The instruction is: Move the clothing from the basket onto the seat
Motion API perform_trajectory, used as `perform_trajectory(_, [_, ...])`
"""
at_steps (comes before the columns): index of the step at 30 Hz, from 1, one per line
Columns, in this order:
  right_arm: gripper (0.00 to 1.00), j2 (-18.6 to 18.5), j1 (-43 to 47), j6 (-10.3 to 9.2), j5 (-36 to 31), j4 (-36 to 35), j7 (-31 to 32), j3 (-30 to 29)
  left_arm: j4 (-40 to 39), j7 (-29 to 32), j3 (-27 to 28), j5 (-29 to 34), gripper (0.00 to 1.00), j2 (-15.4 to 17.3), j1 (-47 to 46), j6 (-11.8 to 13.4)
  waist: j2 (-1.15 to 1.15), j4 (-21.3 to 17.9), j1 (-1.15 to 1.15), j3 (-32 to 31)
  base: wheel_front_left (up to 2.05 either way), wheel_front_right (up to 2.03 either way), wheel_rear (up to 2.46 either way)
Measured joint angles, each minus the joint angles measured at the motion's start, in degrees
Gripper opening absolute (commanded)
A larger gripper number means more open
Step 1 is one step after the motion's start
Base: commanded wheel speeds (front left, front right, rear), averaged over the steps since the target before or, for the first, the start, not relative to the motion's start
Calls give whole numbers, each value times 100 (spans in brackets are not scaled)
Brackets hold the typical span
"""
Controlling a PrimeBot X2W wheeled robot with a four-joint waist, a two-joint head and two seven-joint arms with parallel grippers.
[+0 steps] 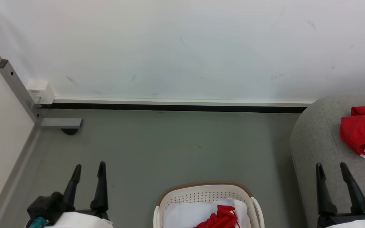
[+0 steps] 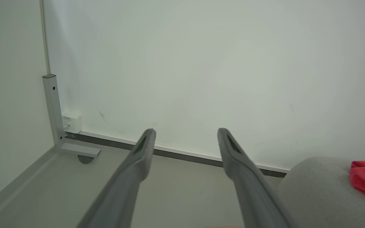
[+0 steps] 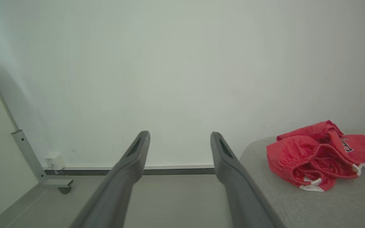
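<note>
In the head view the left gripper (image 1: 89,166), lower left, and right gripper (image 1: 331,165), lower right, stand spread and empty; red-and-white clothing (image 1: 222,217) lies in the basket (image 1: 201,184) at bottom centre, one red garment (image 1: 364,133) on the grey seat (image 1: 318,139) at right. The left wrist view shows fingers (image 2: 138,158) parted toward the wall (image 2: 201,63). The right wrist view likewise; a fresh pick seems due, needing a gripper lowered into the basket to pinch fabric.

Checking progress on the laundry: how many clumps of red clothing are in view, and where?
2. One red clump lies on the grey seat at the right; another red clump sits in the basket, bottom centre. More may be hidden beneath it.
</note>
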Motion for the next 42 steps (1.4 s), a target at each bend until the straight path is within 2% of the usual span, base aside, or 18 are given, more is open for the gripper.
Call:
perform_trajectory(8, [100,118,7,0,-255,-76,0,70,145,0,455,385,100,-326,24,-394,0,-60,1,59,0,0,0])
perform_trajectory(22, [100,187,-66,0,-335,-80,-1,83,263,0,755,701,100,-525,-5,-656,0,-140,1,113,0,0,0])
perform_trajectory(30, [100,129,-339,0,-338,-71,-1,100,309,1,603,761,100,-575,-173,-737,0,-308,1,286,0,0,0])
perform_trajectory(42, [100,129,-925,0,-386,-163,-2,103,519,0,167,847,100,-550,-804,-772,0,-715,2,1000,0,0,0])
